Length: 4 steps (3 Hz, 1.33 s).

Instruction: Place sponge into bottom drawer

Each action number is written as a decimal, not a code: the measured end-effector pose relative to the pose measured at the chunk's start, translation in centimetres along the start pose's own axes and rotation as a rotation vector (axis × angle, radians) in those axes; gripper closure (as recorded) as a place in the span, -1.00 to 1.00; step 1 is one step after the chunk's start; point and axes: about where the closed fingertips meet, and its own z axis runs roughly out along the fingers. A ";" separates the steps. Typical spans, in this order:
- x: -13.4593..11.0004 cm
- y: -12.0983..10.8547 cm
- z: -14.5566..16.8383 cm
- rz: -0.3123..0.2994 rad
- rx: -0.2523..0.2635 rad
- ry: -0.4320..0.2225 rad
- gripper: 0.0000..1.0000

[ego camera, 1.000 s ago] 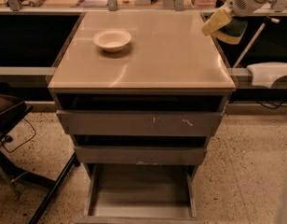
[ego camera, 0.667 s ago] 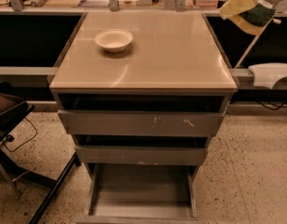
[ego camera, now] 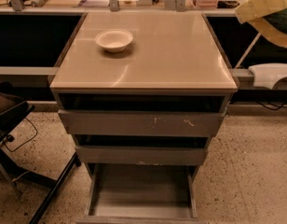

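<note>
The sponge [ego camera: 263, 9], dark green, hangs in the air at the top right edge, right of and above the cabinet top and close to the camera. My gripper holds it from beyond the top right corner, and its yellow fingers show on either side of the sponge. The bottom drawer [ego camera: 141, 195] is pulled out at the foot of the cabinet, and its plain grey interior holds nothing.
A round white bowl [ego camera: 114, 39] sits on the beige cabinet top [ego camera: 153, 55] at the back left. The two upper grey drawers [ego camera: 141, 123] stand slightly out. A black chair base [ego camera: 22, 125] is at the left and a white object [ego camera: 271, 73] at the right.
The sponge has risen and moved right, toward the camera, from just over the cabinet's back right corner to the top right edge. The white arm has left the view.
</note>
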 end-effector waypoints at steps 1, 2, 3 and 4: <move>0.0 0.0 0.0 0.000 0.000 0.000 1.00; 3.1 1.1 0.8 0.022 0.000 0.035 1.00; 10.1 3.7 2.2 0.075 -0.016 0.126 1.00; 17.9 7.5 5.2 0.099 -0.070 0.273 1.00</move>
